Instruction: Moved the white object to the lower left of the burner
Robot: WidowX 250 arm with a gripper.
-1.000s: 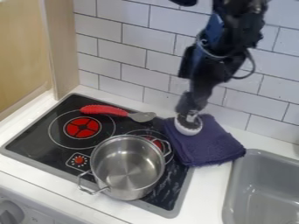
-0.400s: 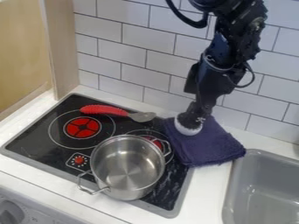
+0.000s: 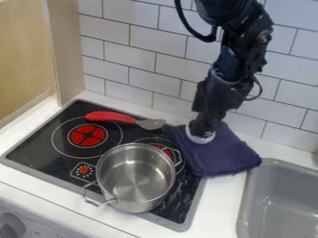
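The black gripper hung down over the folded purple towel, right at the white object near the towel's left corner. I could not tell whether it was grasping the object or merely touching it. The white object sat on the towel, off the burners. The towel lay on the white counter and covered part of the stovetop's right edge towards its rear right corner.

On the black stovetop, a steel pot stood upright between the front edge and the rear right burner, partly hiding that burner. Of its 2 handles, 1 pointed towards the front edge and 1 towards the towel. The left burner, marked with 4 red segments, was nearer the stovetop's left edge. A round dial marking with a red centre lay near the front edge, just beside the pot.

A utensil lay along the stovetop's rear edge, its red handle to the left and its grey head towards the towel. The grey sink was set into the counter's right side. White tiles rose behind the counter's rear edge, and a wooden panel stood at its rear left.
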